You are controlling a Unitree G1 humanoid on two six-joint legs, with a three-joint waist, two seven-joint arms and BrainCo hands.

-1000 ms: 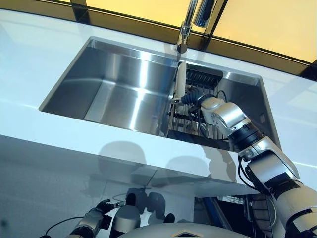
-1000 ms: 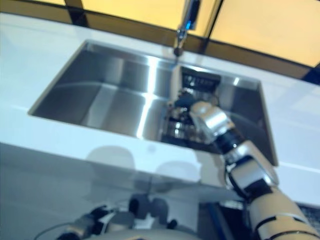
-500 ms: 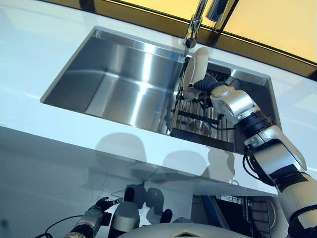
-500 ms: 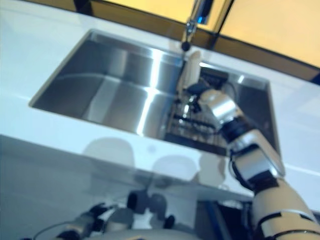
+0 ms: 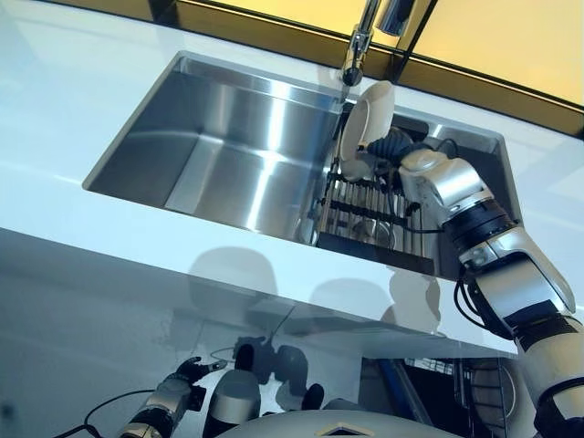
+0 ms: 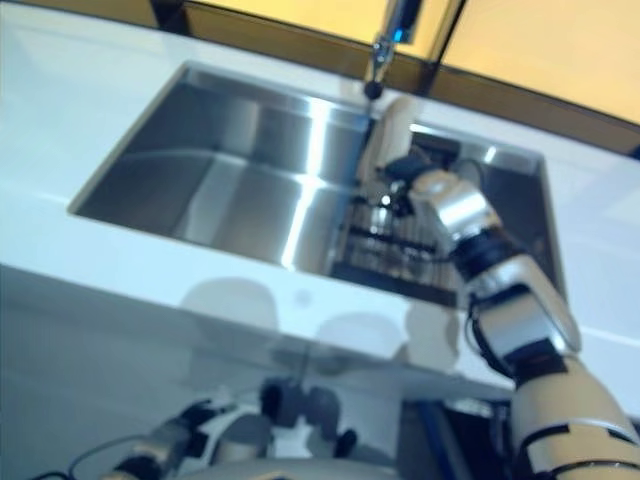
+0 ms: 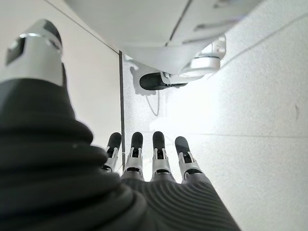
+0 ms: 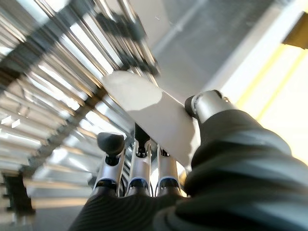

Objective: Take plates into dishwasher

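A white plate (image 5: 367,126) is held on edge above the wire dish rack (image 5: 365,217) in the right part of the steel sink (image 5: 228,155). My right hand (image 5: 392,151) is shut on the plate, thumb (image 8: 204,105) on one face and fingers (image 8: 139,159) on the other; in the right wrist view the plate (image 8: 144,110) shows over the rack's wires (image 8: 57,86). My left hand (image 5: 187,376) hangs low beside me, below the counter, with its fingers (image 7: 144,149) straight and nothing in it.
A chrome tap (image 5: 359,46) rises behind the sink, close above the plate. White countertop (image 5: 82,82) surrounds the sink. The sink's left basin holds nothing. Part of a wire basket (image 5: 474,388) shows below the counter at the lower right.
My right hand has lifted the plate up out of the dish rack; it now stands higher, near the tap. The camera has shifted a little. The left hand has stayed low.
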